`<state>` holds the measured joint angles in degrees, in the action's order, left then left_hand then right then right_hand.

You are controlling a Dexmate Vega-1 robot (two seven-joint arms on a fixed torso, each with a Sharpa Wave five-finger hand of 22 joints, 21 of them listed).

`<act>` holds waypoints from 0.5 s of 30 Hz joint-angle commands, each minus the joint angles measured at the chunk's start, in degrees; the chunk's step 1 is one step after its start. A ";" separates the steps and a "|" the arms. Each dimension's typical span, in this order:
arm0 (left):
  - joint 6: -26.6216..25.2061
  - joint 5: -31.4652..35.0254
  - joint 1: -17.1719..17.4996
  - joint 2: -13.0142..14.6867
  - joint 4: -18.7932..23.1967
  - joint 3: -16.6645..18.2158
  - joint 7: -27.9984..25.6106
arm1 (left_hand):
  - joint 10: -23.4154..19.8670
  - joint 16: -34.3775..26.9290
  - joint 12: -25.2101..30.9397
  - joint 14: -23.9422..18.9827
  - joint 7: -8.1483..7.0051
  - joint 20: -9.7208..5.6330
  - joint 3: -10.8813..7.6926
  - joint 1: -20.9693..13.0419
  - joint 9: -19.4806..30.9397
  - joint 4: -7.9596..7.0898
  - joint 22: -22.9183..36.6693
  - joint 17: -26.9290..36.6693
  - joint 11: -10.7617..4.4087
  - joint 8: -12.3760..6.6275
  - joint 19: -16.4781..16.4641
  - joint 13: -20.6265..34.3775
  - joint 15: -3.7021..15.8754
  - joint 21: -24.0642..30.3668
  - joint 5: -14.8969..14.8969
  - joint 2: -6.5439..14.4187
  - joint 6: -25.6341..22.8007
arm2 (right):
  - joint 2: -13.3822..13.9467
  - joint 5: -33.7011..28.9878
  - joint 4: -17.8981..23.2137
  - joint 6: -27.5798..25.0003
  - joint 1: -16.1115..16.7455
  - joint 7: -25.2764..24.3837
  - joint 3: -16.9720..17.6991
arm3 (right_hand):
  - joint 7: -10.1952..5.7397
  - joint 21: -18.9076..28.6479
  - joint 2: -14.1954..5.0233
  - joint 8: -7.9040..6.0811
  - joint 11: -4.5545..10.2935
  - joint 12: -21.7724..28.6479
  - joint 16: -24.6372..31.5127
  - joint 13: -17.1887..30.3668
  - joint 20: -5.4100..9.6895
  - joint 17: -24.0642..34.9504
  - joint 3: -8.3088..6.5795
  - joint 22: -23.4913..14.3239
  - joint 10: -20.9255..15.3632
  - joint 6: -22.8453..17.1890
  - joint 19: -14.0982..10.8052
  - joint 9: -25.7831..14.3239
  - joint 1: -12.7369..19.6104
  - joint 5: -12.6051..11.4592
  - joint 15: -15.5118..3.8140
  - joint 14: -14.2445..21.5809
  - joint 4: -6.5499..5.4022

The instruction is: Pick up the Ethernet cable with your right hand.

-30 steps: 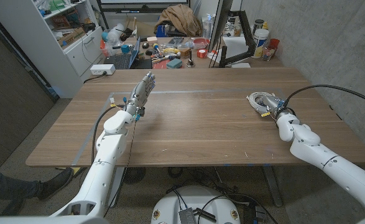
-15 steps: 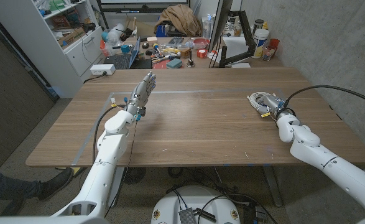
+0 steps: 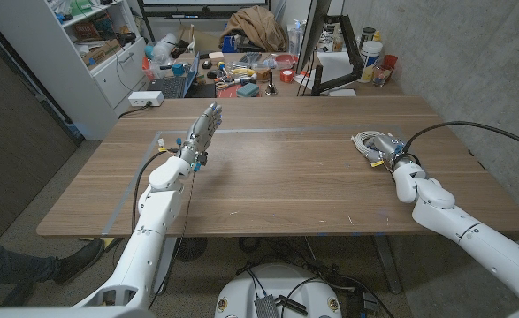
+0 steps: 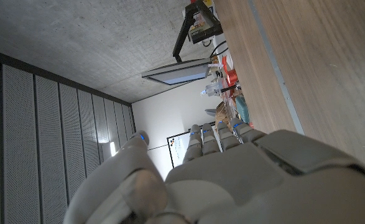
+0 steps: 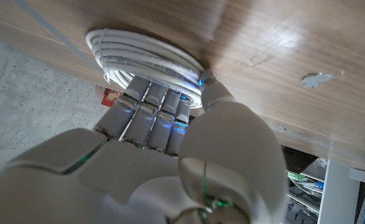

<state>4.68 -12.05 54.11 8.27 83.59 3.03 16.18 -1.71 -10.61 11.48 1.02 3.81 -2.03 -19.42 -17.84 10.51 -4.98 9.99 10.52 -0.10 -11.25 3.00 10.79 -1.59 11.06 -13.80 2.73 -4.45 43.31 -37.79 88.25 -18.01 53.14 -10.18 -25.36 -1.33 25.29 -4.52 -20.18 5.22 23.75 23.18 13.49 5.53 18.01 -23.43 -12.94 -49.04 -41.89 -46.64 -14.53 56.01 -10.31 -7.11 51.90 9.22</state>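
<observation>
Wooden table (image 3: 268, 177) holds the cable (image 3: 370, 141) near its right side. Your right hand (image 3: 390, 155) touches it, fingers (image 5: 146, 109) reaching over the coil (grip unclear). Left hand (image 3: 202, 130) is far off, open.

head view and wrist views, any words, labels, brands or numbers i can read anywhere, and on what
None can be read.
White tub behind the table: has a label, too small to read.
Clutter behind the table: print too small and blurred.
Shelf items: too small to read.
Coiled white Ethernet cable at the right hand: no print shows.
Left hand: no lettering shows.
</observation>
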 commanded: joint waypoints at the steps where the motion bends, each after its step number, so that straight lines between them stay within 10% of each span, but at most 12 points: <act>1: -0.49 0.34 -0.19 0.08 0.15 -0.41 0.03 | -0.23 -0.27 0.21 0.15 0.19 -0.57 0.31 -0.28 0.20 -0.02 0.34 0.19 -0.02 -0.25 0.39 0.19 -0.20 0.49 -0.17 0.20 -0.51 | -0.20 -0.27 0.76 0.56 0.24 -2.65 1.10 | -4.90 0.44 -1.33 -0.38 0.05 0.29 -0.37 0.32 4.94 -0.04 0.19 -0.33 -0.27 -5.17 -0.21 -0.37 2.06 0.13 -6.30 -0.07 -0.19; 15: -0.51 0.41 -0.58 0.15 0.14 -0.54 0.15 | -0.26 -0.26 0.21 0.16 0.24 -0.65 0.38 -0.33 0.20 0.00 0.34 0.19 -0.01 -0.25 0.37 0.19 -0.20 0.50 -0.18 0.26 -0.58 | 0.15 -1.24 2.03 0.85 0.14 -4.07 1.90 | -4.87 0.83 -1.49 -0.40 -0.12 0.37 -0.68 0.51 4.89 0.13 0.60 -0.49 -0.44 -5.36 0.07 -0.63 2.26 0.21 -6.25 -0.11 -0.50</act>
<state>4.23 -11.71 53.84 8.38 83.83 2.64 16.18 -1.71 -10.61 11.48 1.02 3.98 -2.03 -19.43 -17.84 10.51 -4.98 9.99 10.52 -0.10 -11.25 3.00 10.79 -1.59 11.06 -13.80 2.73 -4.62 43.25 -38.36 89.45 -17.44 53.29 -12.88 -24.13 -1.34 25.73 -4.53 -20.16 5.22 23.74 22.57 13.74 5.53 17.99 -22.84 -13.20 -49.04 -41.89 -46.63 -14.91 56.02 -10.29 -7.20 52.01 8.77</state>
